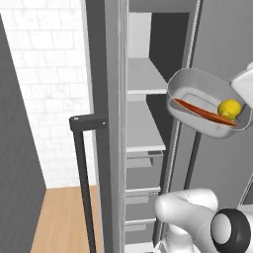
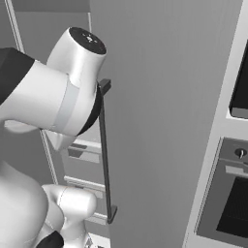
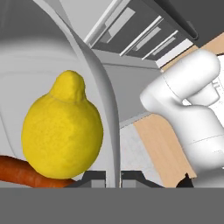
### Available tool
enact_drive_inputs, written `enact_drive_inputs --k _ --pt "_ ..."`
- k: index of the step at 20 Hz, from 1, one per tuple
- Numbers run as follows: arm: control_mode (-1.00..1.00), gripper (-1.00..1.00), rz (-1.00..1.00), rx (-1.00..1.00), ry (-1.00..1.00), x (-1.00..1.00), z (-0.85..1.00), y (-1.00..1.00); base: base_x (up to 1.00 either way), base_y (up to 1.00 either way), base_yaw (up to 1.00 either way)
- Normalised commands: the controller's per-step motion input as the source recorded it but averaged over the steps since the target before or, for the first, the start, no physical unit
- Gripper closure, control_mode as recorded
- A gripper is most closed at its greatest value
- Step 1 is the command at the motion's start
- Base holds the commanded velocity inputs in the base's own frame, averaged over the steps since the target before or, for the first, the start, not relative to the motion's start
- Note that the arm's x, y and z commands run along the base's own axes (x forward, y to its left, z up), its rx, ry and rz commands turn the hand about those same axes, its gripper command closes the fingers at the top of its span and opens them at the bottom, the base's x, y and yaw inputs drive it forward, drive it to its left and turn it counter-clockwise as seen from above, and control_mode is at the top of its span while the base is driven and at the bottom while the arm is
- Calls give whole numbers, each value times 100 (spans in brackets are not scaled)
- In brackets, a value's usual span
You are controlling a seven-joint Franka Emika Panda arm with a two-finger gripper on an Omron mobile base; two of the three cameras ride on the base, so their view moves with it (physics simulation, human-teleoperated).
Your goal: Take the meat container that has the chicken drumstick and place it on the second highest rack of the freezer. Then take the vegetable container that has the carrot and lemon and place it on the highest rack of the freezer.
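Nearest to the hand camera, gripper (image 3: 113, 177) pinched tight on thin rim of vegetable container (image 1: 207, 101), one dark fingertip at each side of the wall. Just inside that wall, lemon (image 3: 62, 131) resting on end of carrot (image 3: 26, 173), both close to the claw.

From left base view, container held in the air, tilted, at right of open freezer (image 1: 141, 138) and a little in front of it. Carrot lying along the tray floor, long axis running from the far-left side toward the lemon at the gripped side. Gripped edge at right, free edge pointing toward the freezer opening.

Deciding relation, as judged: highest rack (image 1: 144, 76) lying to the left of the tray and deeper, at nearly the same height or slightly above. Needs travel leftward and inward, with the tray first levelled, otherwise risk of lemon rolling out.

Arm rising from below with bent elbow (image 1: 190, 210), hand high at right edge. Farther back, lower white shelf (image 1: 143, 132) and grey drawers (image 1: 142, 190). Meat container cannot be found on second rack from these angles.
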Motion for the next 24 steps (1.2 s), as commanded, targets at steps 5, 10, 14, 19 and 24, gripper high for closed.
enact_drive_inputs --k 5,10,14,19,24 --pt "100 100 0 0 0 0 0 0 0 15 -2" --pt "100 100 0 0 0 0 0 0 0 6 0" --pt "-100 100 -14 -1 0 20 -25 0 0 0 0" --pt "-100 100 -69 12 -6 44 -85 34 0 0 0" --pt "-100 100 -45 40 12 48 -40 45 0 0 0"
